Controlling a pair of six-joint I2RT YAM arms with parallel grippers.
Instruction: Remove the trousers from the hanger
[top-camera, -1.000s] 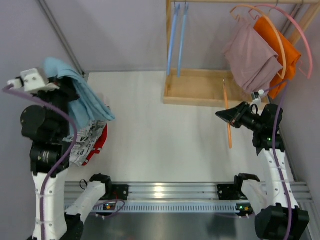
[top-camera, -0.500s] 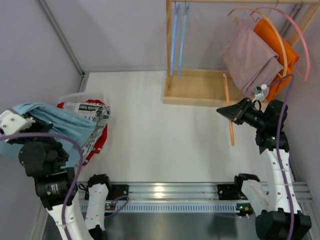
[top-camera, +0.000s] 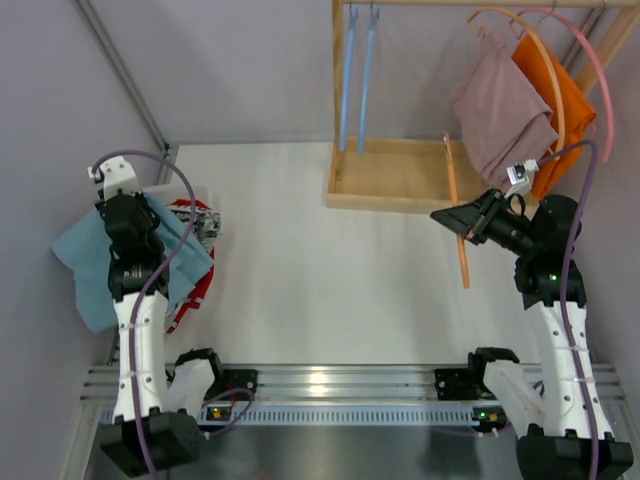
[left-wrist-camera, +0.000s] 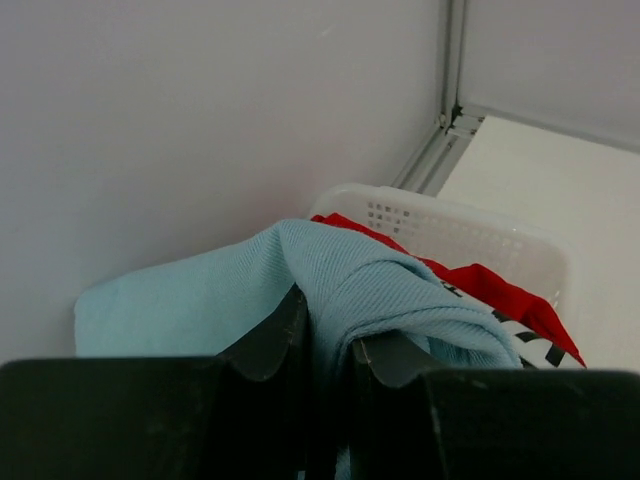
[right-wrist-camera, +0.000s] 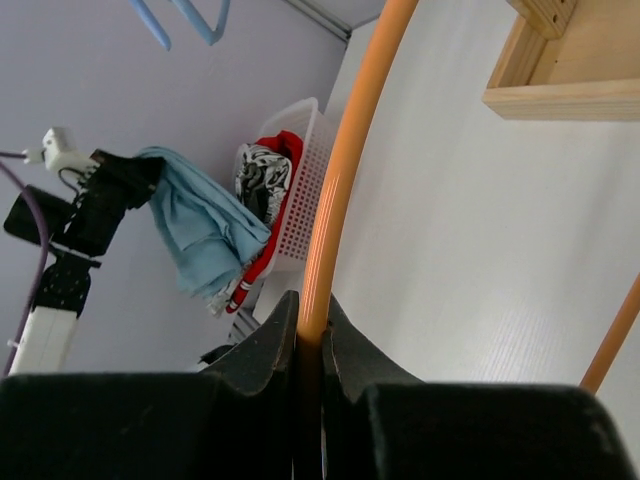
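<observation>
The light blue trousers (top-camera: 95, 265) hang at your left edge, pinched tight in the left gripper (left-wrist-camera: 325, 320), just by the white basket (left-wrist-camera: 470, 235) holding the red trousers (left-wrist-camera: 500, 290). Near the right edge, your right gripper (right-wrist-camera: 310, 330) is clamped on the orange hanger (right-wrist-camera: 345, 170). At the far right corner, the mauve trousers (top-camera: 500, 115) and orange trousers (top-camera: 575, 110) hang at the wooden rack (top-camera: 400, 190).

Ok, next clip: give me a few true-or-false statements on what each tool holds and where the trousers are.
1. The left tool is shut on the light blue trousers. True.
2. The right tool grips a blue hanger. False: it is shut on the orange hanger.
3. The mauve trousers lie in the white basket. False: they hang at the rack.
4. The red trousers lie in that basket. True.
</observation>
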